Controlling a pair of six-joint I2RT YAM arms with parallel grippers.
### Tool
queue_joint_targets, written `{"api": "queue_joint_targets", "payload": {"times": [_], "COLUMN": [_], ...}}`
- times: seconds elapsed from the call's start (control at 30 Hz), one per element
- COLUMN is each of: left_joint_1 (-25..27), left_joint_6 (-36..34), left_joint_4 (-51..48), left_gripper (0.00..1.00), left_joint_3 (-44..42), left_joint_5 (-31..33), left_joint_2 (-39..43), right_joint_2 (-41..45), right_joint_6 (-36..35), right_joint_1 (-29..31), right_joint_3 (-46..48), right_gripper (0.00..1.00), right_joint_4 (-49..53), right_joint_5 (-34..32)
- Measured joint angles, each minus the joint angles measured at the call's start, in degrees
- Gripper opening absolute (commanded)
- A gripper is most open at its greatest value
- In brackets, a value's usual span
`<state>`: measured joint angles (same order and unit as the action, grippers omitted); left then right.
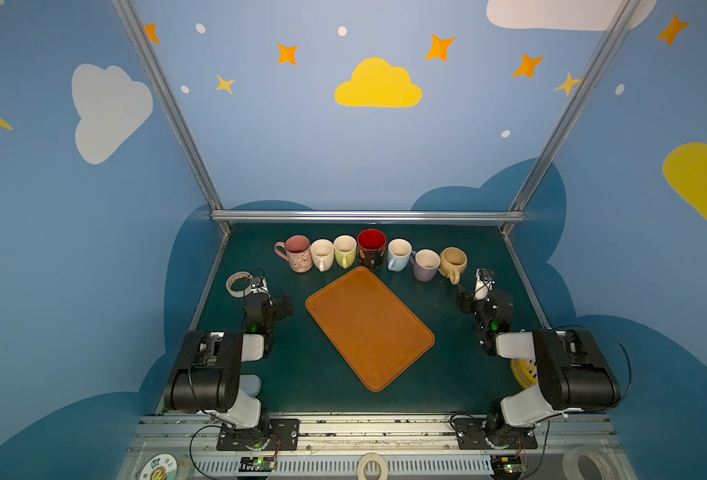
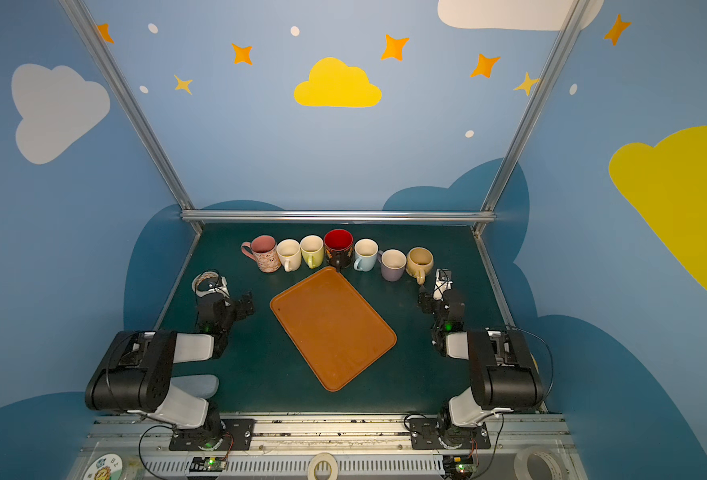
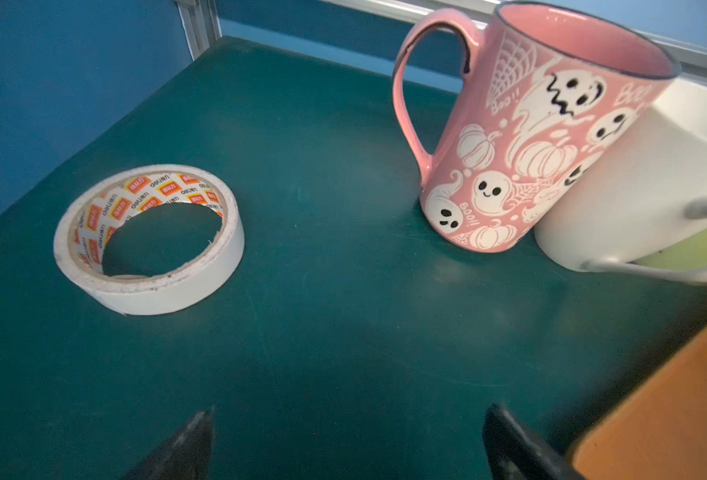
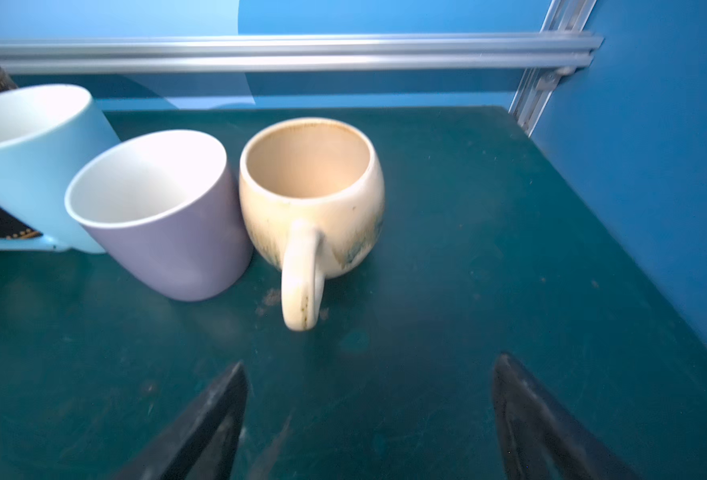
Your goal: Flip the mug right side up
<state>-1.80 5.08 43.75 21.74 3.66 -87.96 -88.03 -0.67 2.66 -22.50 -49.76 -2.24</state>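
Seven mugs [image 1: 371, 247] in row at back of table [image 1: 447, 374], all upright (rims up), behind orange tray [image 1: 368, 328]. Left gripper [image 3: 352, 413] wide, empty; right gripper [image 4: 371, 363] wide, empty, facing beige mug [image 4: 310, 195].

even, dim light; wrist views blurred, edges warped.

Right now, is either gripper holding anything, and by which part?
Nothing held: left gripper and right gripper are both open and empty; pink mug and beige mug stand untouched.
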Motion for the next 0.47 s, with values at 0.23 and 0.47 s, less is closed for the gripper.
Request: {"api": "queue_joint_targets", "payload": {"times": [0.23,0.47], "left_joint_1": [0.33,0.35], "left_joint_6": [-0.26,-0.35], "left_joint_4": [-0.31,-0.35], "left_gripper": [1.00,1.00], "left_joint_3": [1.29,1.29], "left_joint_5": [0.39,0.55], "left_joint_2": [0.11,0.11], "right_joint_2": [0.00,0.00], "right_joint_6": [0.44,0.48], "right_joint_1": [0.00,-0.22], "right_joint_3": [0.00,0.00], "right_gripper": [0.86,0.86], "right_joint_4": [1.53,2.12], "right_joint_5": [0.70,1.22]}}
